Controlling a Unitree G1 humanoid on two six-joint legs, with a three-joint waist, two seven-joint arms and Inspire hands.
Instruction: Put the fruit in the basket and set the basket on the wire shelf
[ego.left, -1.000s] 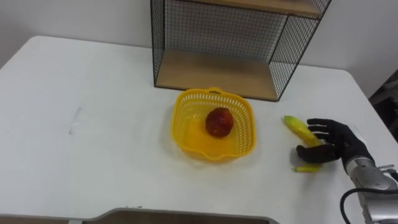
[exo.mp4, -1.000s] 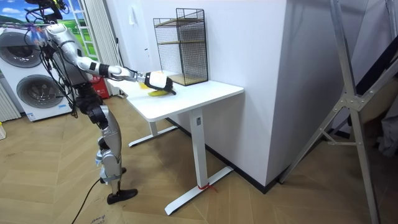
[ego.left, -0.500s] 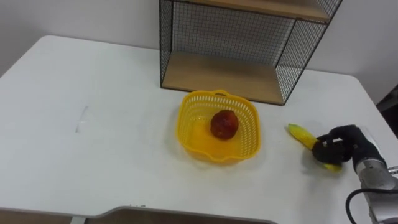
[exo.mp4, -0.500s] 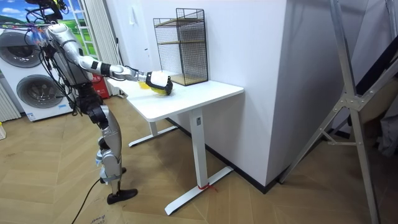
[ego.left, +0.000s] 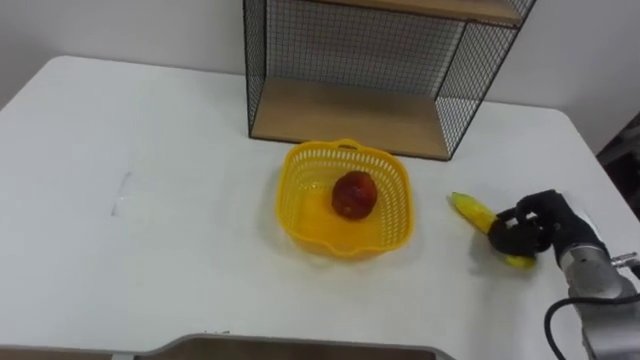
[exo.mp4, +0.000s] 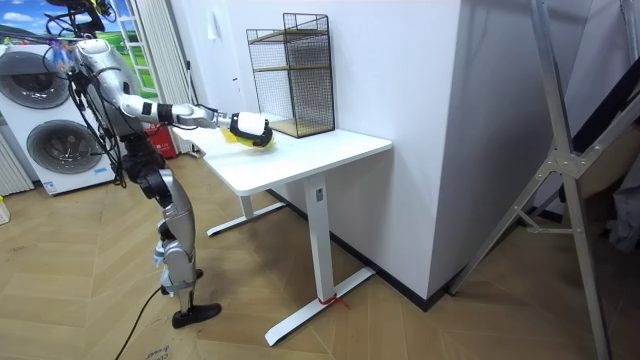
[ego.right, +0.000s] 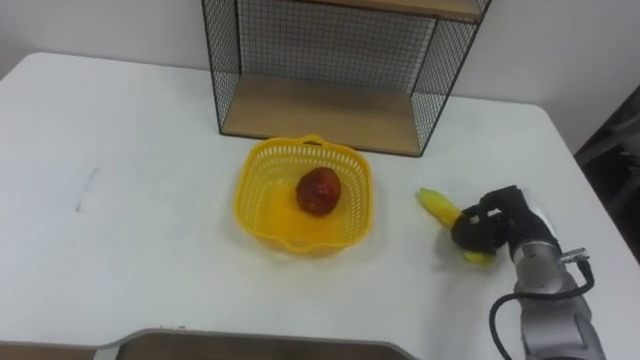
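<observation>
Banana (ego.left: 468, 207) is the fruit being dealt with now. The right robot hand (ego.left: 540, 226) has its dark fingers curled round the banana's near end, over the right side of the white table (ego.left: 150, 200), and the yellow far end pokes out toward the basket. Whether the banana rests on the table or is just clear of it cannot be told. Just beside it, toward the middle of the table, stands the yellow plastic basket (ego.left: 291, 218), apart from both the banana and the robot hand. It holds one red fruit (ego.left: 353, 194), which lies a little toward its far side and leaves bare floor in the near half. Behind the basket, close to its far rim, stands the black wire shelf (ego.left: 350, 55); nothing lies on its lower wooden board (ego.left: 345, 118). In the room view the robot stands at the table's long side with its right arm stretched out over the top. The step in hand looks like the grasp of the second fruit. The next move calls for lifting the banana over the basket's rim, clear of it, and letting it down beside the red fruit before the basket itself is taken up.
</observation>
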